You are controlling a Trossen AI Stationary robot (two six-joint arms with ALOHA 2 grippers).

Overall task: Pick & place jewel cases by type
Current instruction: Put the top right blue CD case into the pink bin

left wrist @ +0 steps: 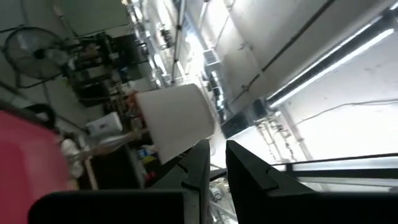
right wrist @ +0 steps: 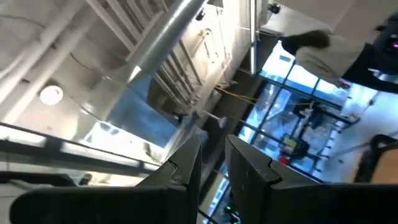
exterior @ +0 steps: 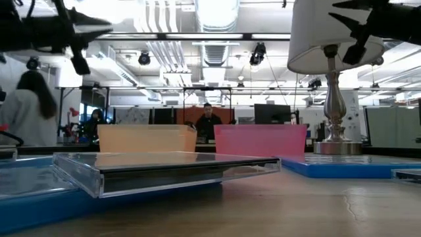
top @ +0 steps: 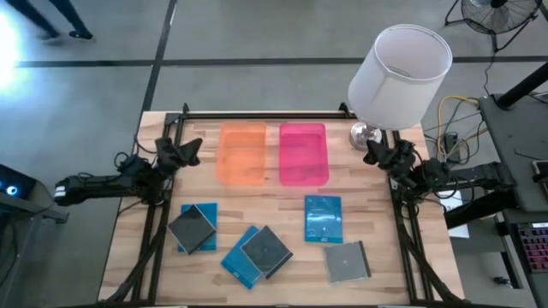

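left gripper point(top: 190, 150) nearly closed, empty | right gripper point(top: 377, 152) same | risk: stacked flat grey and blue jewel cases point(top: 257, 252) slide or lift together | orange tray point(top: 241, 152) waits

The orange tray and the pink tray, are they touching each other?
Apart. The high view shows a narrow strip of bare wood between the orange tray and the pink tray, standing side by side.
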